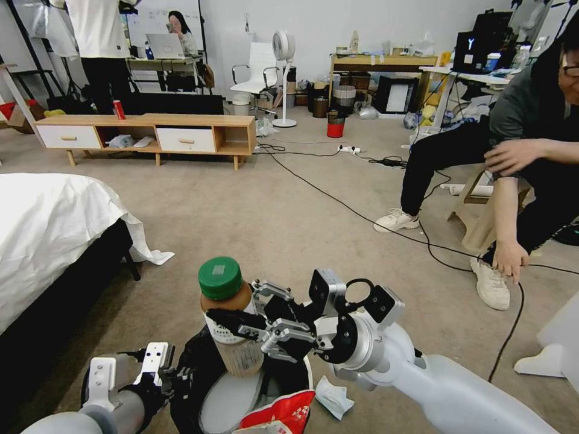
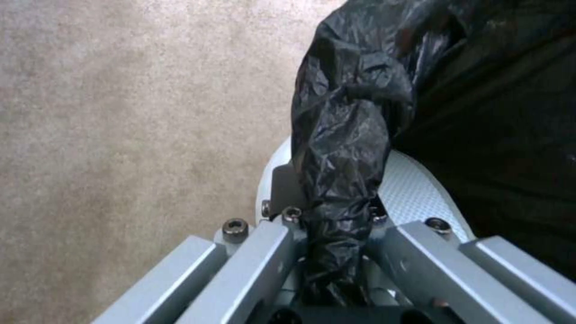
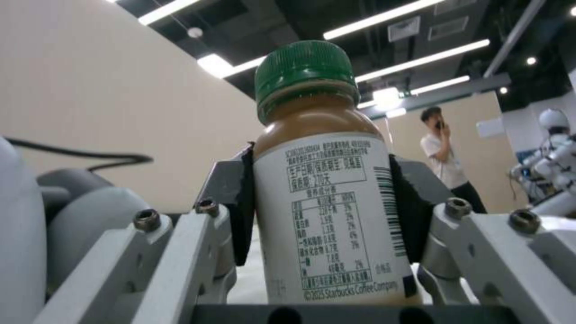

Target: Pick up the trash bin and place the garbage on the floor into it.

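right gripper [image 1: 232, 325] opening around green-capped bottle [image 1: 228, 313] above trash bin [image 1: 229, 401], left gripper [image 2: 333, 234] apparently pinching its black bag [image 2: 342, 148]

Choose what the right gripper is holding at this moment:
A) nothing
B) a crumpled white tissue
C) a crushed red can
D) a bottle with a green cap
D: the right gripper is opening around the green-capped bottle, its pads at both sides of the white label, above the trash bin.

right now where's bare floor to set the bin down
Bare carpet lies open between the bed and the black cable. It's crowded beside the trash bin, where a white tissue lies under the right gripper.
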